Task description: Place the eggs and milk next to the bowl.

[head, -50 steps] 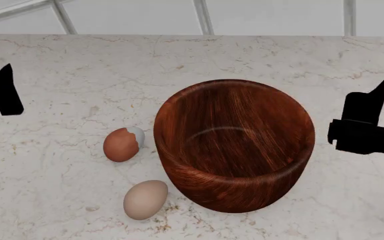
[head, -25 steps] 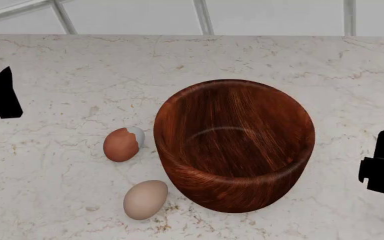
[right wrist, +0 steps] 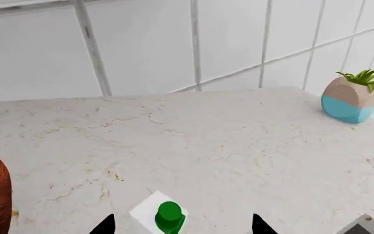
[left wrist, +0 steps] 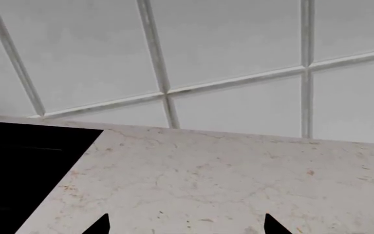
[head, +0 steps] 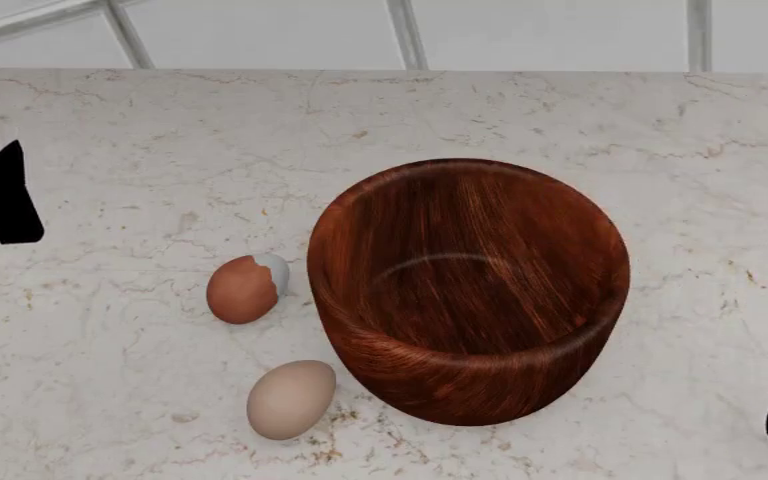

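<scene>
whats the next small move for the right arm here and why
Probably lower the right hand straight down over the milk and close on it. In the right wrist view the carton's green cap sits between the open fingertips, upright on the counter, not yet gripped. Both eggs already lie beside the bowl, so the milk seems to be what remains.

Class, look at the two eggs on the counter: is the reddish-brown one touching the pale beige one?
Apart. The head view shows bare marble counter between the reddish-brown egg and the pale beige egg.
</scene>
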Motion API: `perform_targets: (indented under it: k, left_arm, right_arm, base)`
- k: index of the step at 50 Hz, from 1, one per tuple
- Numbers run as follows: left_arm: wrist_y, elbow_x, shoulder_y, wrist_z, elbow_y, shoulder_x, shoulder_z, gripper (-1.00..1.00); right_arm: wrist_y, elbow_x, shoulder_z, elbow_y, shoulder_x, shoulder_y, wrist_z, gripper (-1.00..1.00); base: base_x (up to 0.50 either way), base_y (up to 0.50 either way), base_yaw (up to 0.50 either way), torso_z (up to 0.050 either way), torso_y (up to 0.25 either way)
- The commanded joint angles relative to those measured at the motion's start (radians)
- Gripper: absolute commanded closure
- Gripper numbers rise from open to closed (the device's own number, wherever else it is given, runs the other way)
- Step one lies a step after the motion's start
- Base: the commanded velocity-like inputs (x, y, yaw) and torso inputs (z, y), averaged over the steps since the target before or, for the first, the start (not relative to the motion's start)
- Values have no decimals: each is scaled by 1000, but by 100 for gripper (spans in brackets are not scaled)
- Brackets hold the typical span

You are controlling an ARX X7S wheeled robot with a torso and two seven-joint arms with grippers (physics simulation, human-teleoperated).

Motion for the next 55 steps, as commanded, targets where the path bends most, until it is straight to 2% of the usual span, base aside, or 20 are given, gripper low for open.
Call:
perform_targets:
  k: [1, 15, 26, 35, 48, 55]
  left_arm:
    - [24, 14, 5, -2, -8, -1, 5, -100]
    - [28, 14, 5, -5, -13, 0, 14, -100]
    - [34, 13, 7, -4, -17, 1, 23, -100]
    - [35, 11, 9, -6, -16, 1, 27, -100]
    - [42, 10, 16, -7, -18, -2, 30, -100]
    - [39, 6, 22, -10, -10, -5, 25, -100]
  right_arm:
    - [-20, 11, 28, -7, 17, -56, -8, -100]
    - [-15, -96, 20, -4, -26, -75, -105, -100]
    - [-11, -220, 58, -30, -44, -135, -242, -100]
    - [-32, -259, 67, -27, -65, -166, -261, -100]
    - [-72, -389, 17, -23, -111, -190, -336, -100]
    - [-90, -425, -5, -17, -131, -183, -325, -100]
  base:
    - [0, 0, 0, 0, 0]
    - [0, 0, 0, 0, 0]
    - [0, 0, 0, 0, 0]
    - [0, 0, 0, 0, 0]
    - [0, 0, 0, 0, 0]
    - [0, 0, 0, 0, 0]
